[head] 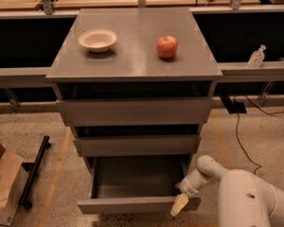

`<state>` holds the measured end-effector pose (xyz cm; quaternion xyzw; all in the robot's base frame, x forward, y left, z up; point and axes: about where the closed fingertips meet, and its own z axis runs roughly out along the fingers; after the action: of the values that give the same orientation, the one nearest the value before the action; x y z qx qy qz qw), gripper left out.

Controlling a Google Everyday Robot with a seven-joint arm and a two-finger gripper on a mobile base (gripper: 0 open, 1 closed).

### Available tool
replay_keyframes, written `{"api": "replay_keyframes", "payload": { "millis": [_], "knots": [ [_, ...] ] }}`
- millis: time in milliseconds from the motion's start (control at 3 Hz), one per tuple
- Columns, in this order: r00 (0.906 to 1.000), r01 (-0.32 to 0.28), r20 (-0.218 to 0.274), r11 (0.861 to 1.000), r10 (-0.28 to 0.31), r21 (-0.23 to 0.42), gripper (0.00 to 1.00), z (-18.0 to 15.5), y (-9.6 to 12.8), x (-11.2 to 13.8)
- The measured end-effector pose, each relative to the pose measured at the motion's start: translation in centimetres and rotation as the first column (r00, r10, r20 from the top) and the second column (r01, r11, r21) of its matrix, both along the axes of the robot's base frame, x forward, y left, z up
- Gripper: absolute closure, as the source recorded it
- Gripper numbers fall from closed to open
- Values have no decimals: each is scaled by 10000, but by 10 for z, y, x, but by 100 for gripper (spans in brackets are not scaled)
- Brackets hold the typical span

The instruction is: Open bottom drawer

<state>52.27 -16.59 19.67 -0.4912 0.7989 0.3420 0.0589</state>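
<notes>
The bottom drawer (132,205) is the lowest of three grey drawers and stands pulled out, showing an empty grey box inside. My gripper (179,205) hangs at the right end of its flat front, its pale fingertips against the front's top edge. My white arm (241,193) reaches in from the lower right. The two drawers above, the middle drawer (136,144) and the top drawer (135,110), are pushed further in.
A white bowl (97,39) and a red apple (166,47) sit on the grey cabinet top (132,63). A cardboard box (2,183) and a black bar (34,171) lie on the floor at left. A cable (239,136) runs along the floor at right.
</notes>
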Motion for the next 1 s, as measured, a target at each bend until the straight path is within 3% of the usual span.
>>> {"api": "replay_keyframes", "payload": {
  "millis": [333, 1000],
  "knots": [
    [9827, -129, -1846, 9996, 173, 248, 0, -5, -13, -78],
    [9849, -273, -1707, 9996, 276, 40, 0, 13, -12, -85]
  ]
}}
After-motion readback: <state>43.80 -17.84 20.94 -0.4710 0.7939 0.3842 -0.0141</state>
